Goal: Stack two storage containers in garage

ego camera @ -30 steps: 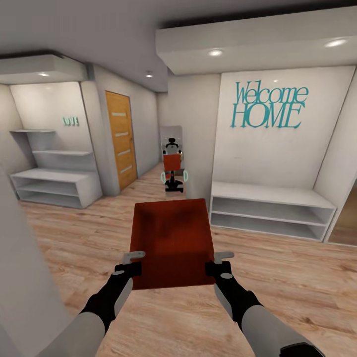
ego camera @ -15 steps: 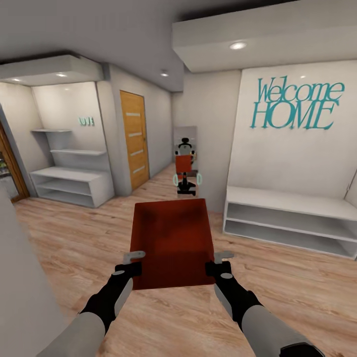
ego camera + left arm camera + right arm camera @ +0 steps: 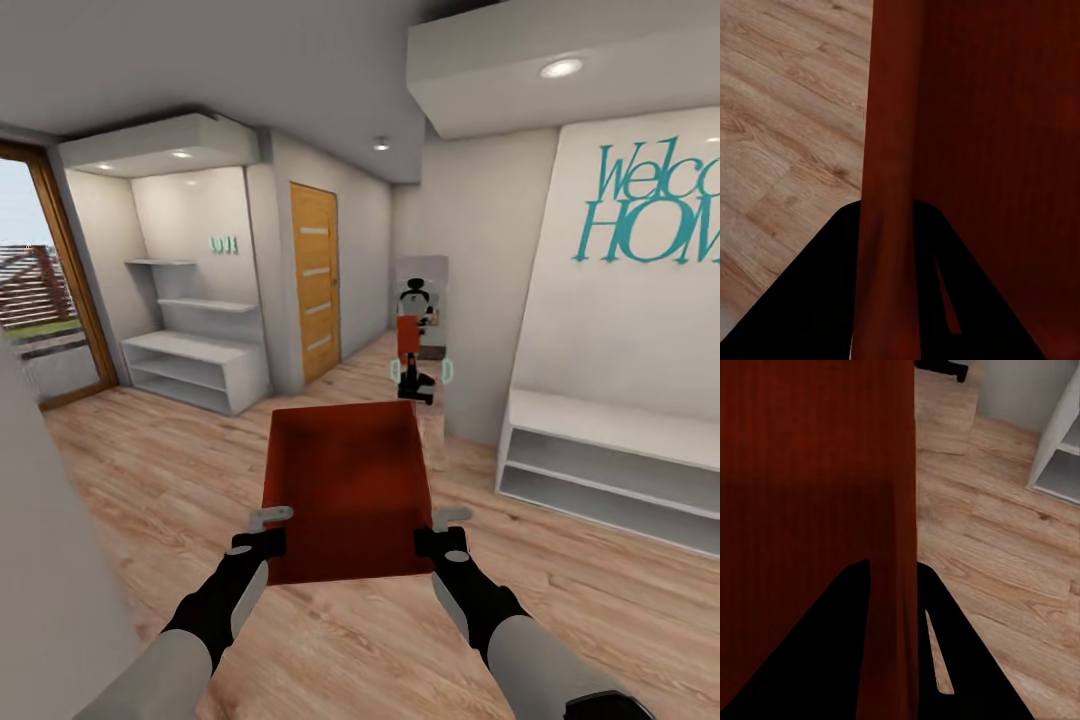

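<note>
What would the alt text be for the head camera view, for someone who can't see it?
Two black grippers, left and right, hold an orange-red rectangular storage bin by its near corners above a light wood-plank floor. Beyond it stand white open shelves, an orange wooden door, and teal "Welcome HOME" wall lettering.

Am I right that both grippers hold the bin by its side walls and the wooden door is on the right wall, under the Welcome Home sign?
Not quite. The left gripper and right gripper do clamp the bin by its side walls, but the door stands to the left, well apart from the sign. The head view shows it.
</note>
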